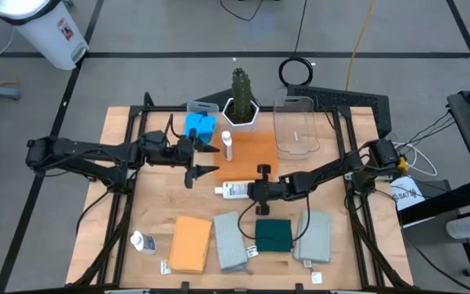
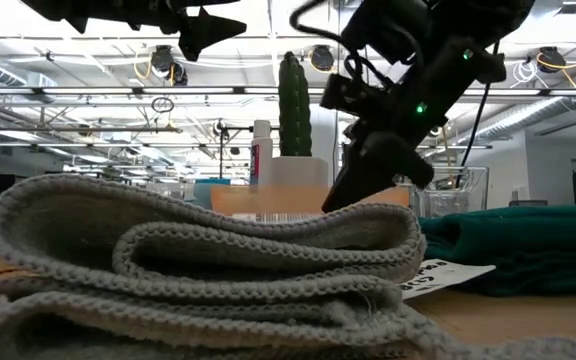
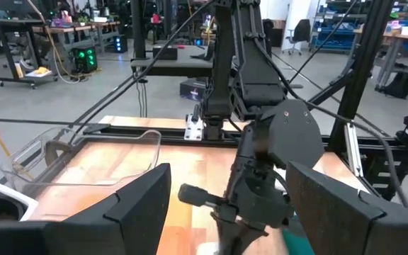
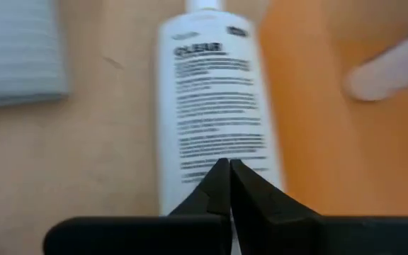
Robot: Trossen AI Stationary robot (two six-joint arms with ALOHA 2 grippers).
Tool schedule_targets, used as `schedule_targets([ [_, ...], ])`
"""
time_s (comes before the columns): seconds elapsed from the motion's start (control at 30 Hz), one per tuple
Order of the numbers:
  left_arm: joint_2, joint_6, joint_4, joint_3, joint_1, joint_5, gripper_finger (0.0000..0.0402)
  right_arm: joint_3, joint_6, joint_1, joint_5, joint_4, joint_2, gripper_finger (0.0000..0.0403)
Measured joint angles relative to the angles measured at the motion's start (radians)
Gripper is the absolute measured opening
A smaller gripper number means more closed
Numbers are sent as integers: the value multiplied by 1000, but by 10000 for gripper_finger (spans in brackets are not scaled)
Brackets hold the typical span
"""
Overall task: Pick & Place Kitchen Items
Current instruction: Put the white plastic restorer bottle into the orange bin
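Jaws shut over one lying bottle (image 4: 214, 106); four folded cloths (image 1: 233, 241).

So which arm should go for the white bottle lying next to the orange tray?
Right, probably. The right gripper already hangs over the lying bottle, fingers shut, so it must open first. The left gripper is open but farther off, near the blue sponges.

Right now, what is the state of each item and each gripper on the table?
Left gripper: open, empty, above the table.
Right gripper: shut, empty, over the lying bottle.
Lying bottle: on its side, beside the orange tray.
Standing bottle: upright.
Green cloth: folded, flat.
Orange cloth: folded, flat.
Clear bin: empty.
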Motion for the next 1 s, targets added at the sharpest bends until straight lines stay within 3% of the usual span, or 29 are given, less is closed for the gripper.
schedule_targets([
  [0.17, 0, 0, -6, 0, 0, 0, 285, -8, 103, 6, -162, -161, -30, 0],
  [0.37, 0, -1, -7, 0, 0, 0, 285, -8, 175, 18, -149, -296, -78, 0],
  [0.47, 0, -1, -6, 0, 0, 0, 285, -6, 152, 34, -142, -244, -105, 0],
  [0.6, 0, -1, -6, 0, 0, 0, 285, -6, 83, 44, -88, -155, -116, 0],
  [0.8, 0, -1, -6, 0, 0, 0, 285, -4, -34, 22, 131, -45, -87, 0],
  [1.0, 0, -1, -6, 0, 0, 0, 285, -35, -73, -18, 149, 4, -32, 0],
])
